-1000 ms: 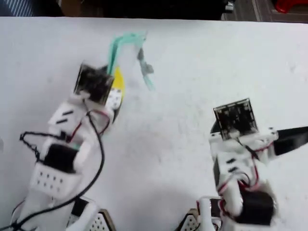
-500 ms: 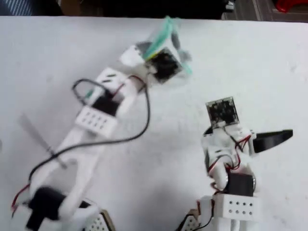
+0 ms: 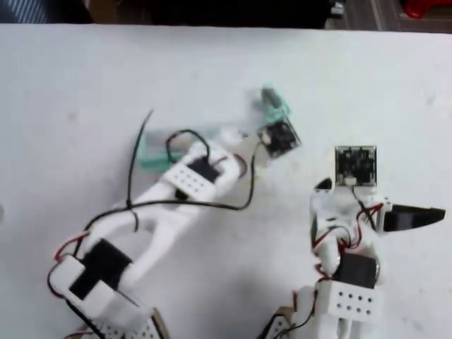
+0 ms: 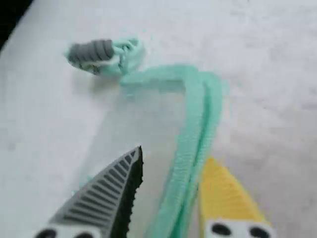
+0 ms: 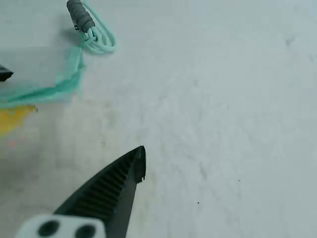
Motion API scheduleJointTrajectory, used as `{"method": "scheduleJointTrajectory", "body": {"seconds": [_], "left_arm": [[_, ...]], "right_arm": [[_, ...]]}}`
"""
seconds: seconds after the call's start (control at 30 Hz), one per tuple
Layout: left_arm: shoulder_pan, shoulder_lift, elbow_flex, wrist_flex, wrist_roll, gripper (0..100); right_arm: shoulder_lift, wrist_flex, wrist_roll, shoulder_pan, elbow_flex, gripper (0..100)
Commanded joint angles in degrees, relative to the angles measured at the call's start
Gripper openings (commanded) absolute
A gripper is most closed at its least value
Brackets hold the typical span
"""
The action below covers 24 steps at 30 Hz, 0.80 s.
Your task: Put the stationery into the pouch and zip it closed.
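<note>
Right claw point(image 3: 395, 191), one: released, its black finger splayed wide over the white table point(image 3: 353, 70). Left claw point(image 4: 173, 163), one: open around the teal zip edge of the pouch point(image 4: 195, 99), black and yellow fingers either side. Pouch, one: clear body, teal trim, lying mid-table under the left arm; we cannot tell its contents. Beyond it, one grey zip pull point(image 4: 91, 52) on a teal cord loop.
</note>
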Motion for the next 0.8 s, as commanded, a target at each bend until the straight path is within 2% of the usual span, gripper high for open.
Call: {"method": "scheduleJointTrajectory", "body": {"seconds": [0.0, 0.17, 0.4, 0.53, 0.7, 0.77], "left_arm": [[1.10, -6.46, -1.58, 10.29, 7.38, 30], [3.82, -8.92, -5.01, 23.30, 7.38, 31], [6.29, -9.36, -6.33, 33.05, 7.12, 31], [5.93, -10.95, -11.25, 41.23, 7.56, 30], [3.56, -22.99, -21.36, 52.92, 7.65, 23], [3.21, -28.79, -24.26, 56.35, 7.30, 21]], "right_arm": [[-0.48, -1.27, -0.44, 0.31, -0.35, 78.9], [-0.48, -1.19, -0.44, 0.31, -0.26, 78.9], [-0.48, -1.27, -0.09, 0.13, 0.88, 78.9], [-0.92, -1.27, 0.26, 0.40, 0.88, 78.9], [-1.01, -0.92, 11.34, -0.13, 1.05, 78.9], [-1.45, -0.92, 13.54, -0.13, 1.41, 78.9]]}}
